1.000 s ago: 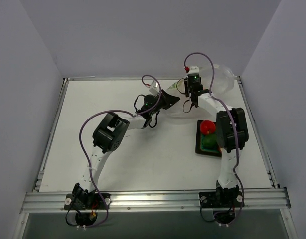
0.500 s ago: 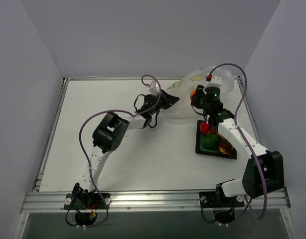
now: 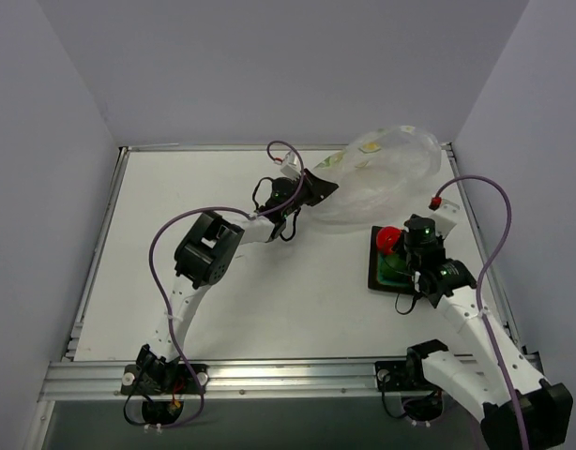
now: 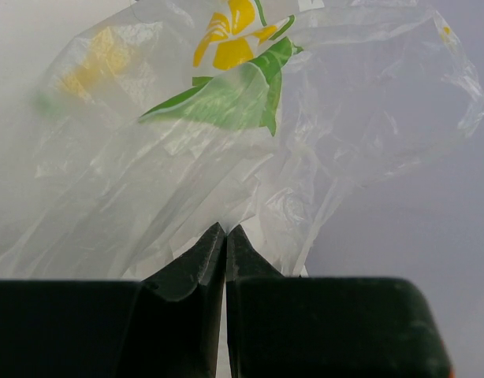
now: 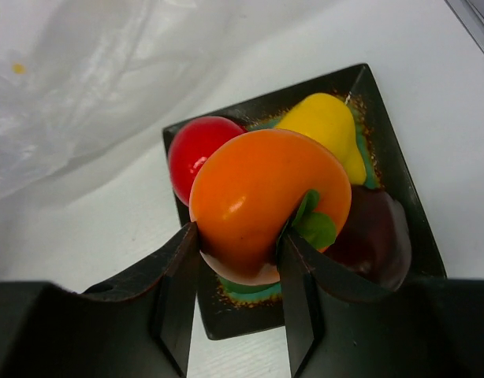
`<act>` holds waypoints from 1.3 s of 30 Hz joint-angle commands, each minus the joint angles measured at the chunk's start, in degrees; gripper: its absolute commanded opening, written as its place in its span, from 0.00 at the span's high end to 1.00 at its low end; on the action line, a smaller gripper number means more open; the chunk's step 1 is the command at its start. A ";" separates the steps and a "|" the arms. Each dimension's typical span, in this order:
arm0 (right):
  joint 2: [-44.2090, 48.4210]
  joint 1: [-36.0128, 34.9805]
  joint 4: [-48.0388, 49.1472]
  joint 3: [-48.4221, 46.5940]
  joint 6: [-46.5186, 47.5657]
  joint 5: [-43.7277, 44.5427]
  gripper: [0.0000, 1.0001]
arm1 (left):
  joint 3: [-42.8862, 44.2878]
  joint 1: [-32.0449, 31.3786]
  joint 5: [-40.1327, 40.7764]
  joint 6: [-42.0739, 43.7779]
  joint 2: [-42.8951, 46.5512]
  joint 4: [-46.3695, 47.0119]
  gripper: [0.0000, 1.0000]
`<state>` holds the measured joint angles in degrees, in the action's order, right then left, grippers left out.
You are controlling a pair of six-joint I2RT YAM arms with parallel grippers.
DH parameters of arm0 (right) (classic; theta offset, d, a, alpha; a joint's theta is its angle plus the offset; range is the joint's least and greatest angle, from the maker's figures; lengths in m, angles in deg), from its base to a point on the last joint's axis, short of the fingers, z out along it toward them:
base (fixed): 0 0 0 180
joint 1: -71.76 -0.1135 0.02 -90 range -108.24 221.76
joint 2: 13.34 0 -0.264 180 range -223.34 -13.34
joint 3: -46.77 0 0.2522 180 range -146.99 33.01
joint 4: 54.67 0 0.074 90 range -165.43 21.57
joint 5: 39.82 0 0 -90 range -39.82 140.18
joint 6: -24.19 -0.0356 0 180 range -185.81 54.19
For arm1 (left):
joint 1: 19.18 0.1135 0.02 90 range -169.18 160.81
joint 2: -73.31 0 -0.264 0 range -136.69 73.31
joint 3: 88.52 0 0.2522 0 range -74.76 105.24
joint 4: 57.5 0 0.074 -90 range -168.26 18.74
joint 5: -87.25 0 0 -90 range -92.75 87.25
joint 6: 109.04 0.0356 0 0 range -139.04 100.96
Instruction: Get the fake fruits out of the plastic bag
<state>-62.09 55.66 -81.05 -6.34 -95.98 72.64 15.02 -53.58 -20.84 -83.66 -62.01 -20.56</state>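
White table (image 3: 175, 187) under grey walls: we are holding an orange fruit (image 5: 258, 189) over the tray (image 5: 250, 319), with the plastic bag (image 3: 386, 169) lying at the far edge.

Our right gripper (image 5: 238, 236) is clamping the orange fruit near its green leaf, just above the red fruit (image 5: 199, 153), yellow fruit (image 5: 329, 126) and dark red fruit (image 5: 376, 236) lying in the tray. Our left gripper (image 4: 226, 232) is pinching shut, seemingly on a fold of the bag. We are judging the fruits light, hard and slippery, best gripped at the widest part. The bag is limp film, best taken by a bunched fold. We cannot tell whether anything remains inside.
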 commanded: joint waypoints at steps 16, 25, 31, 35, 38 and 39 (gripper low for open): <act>-12.59 -0.60 -2.93 -1.25 -2.26 9.45 0.78 | 3.39 -0.50 0.07 1.34 2.17 1.51 0.98; -12.60 -0.60 -3.02 -2.75 -1.99 8.92 0.45 | 3.30 -0.50 0.16 1.25 2.09 1.42 0.98; -12.42 -0.60 -2.94 -3.80 -1.91 7.78 0.33 | 3.39 -0.33 0.16 1.16 2.17 1.42 0.97; -10.84 -0.51 -3.02 -4.50 -1.64 7.43 0.32 | 3.39 -0.32 0.16 1.16 2.17 1.33 0.97; -8.91 -0.60 -3.11 -5.47 -1.73 6.55 0.31 | 3.30 -0.32 0.07 1.16 2.26 1.42 0.97; -8.38 -0.69 -3.11 -5.73 -1.73 6.28 0.31 | 3.21 -0.32 0.07 1.16 2.26 1.42 0.97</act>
<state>-73.30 55.51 -83.19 -8.86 -97.42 78.98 15.02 -53.62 -20.77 -83.14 -62.01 -21.05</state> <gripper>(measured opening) 0.687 0.028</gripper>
